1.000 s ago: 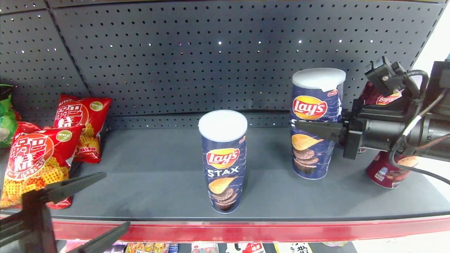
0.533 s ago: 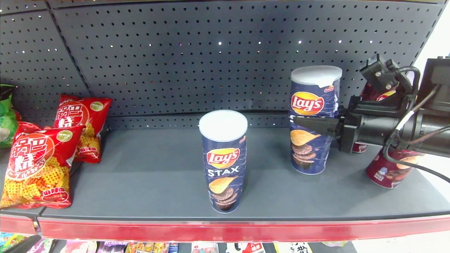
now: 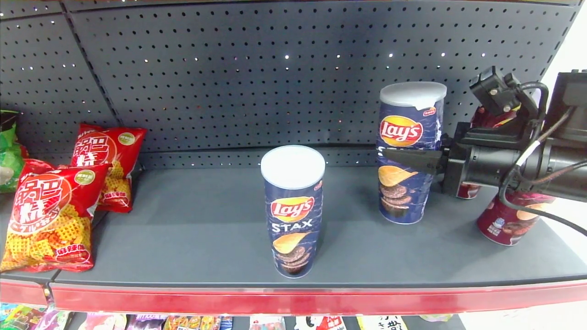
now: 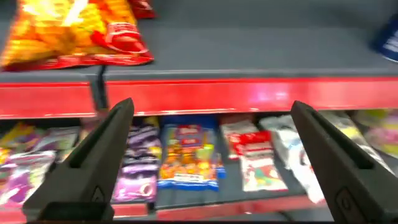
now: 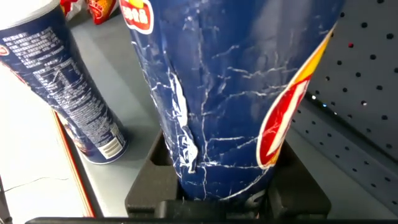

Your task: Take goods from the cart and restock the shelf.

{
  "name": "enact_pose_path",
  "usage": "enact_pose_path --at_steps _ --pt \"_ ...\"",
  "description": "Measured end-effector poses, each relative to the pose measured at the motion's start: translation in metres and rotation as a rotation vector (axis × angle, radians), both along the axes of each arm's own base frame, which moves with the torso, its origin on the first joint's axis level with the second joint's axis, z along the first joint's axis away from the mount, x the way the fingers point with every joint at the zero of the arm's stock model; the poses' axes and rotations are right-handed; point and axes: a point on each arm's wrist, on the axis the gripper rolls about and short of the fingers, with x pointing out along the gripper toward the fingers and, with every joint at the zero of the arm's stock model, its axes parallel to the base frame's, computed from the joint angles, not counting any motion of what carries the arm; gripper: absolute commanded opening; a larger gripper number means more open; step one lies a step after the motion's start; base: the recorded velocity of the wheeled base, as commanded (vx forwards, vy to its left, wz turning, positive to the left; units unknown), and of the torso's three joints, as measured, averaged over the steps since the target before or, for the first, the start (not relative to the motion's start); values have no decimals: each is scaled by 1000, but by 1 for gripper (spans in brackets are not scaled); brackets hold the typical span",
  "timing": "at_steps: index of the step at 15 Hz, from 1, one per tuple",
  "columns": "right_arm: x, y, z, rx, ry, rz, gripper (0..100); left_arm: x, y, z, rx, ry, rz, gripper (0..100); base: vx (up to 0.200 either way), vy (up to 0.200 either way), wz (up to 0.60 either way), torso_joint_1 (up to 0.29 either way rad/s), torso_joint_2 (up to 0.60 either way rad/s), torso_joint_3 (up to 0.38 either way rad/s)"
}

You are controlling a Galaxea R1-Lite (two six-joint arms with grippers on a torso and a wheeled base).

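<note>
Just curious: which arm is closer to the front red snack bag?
Left. The left gripper hangs open below the bag; the right gripper holds a blue can across the shelf.

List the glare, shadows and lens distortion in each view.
Head view: light pricks through the pegboard holes, the red shelf edge bows with lens distortion, and soft shadows fall beside the front can and the held can. Left wrist view: a pale glare streak on the red shelf edge. Right wrist view: the held can looms wide, with washed-out white past the edge.
</note>
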Motion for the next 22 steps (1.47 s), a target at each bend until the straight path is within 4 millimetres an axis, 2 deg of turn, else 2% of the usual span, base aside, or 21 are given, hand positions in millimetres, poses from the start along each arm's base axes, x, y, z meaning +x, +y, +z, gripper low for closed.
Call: enact_pose_path --at_steps 2,7,10,15,19,20,22 --pt "1 0 1 2 -4 -1 0 0 -2 0 18 -8 13 100 0 0 0 0 0 0" --pt "3 1 5 28 -20 -5 0 -1 -1 0 -21 21 -355 100 0 0 0 0 0 0" --pt "3 1 6 29 -23 -6 0 -3 1 0 12 -19 -359 100 0 0 0 0 0 0" --pt "3 1 7 31 -24 -15 0 -4 6 -1 55 -43 -94 100 0 0 0 0 0 0" --pt "2 1 7 34 -24 -17 0 -7 7 -2 59 -90 -28 100 0 0 0 0 0 0" --pt "2 0 8 34 -25 -18 0 -8 8 -3 56 -86 35 100 0 0 0 0 0 0" --pt "1 0 8 34 -26 -20 0 -8 10 -7 -13 -49 98 100 0 0 0 0 0 0"
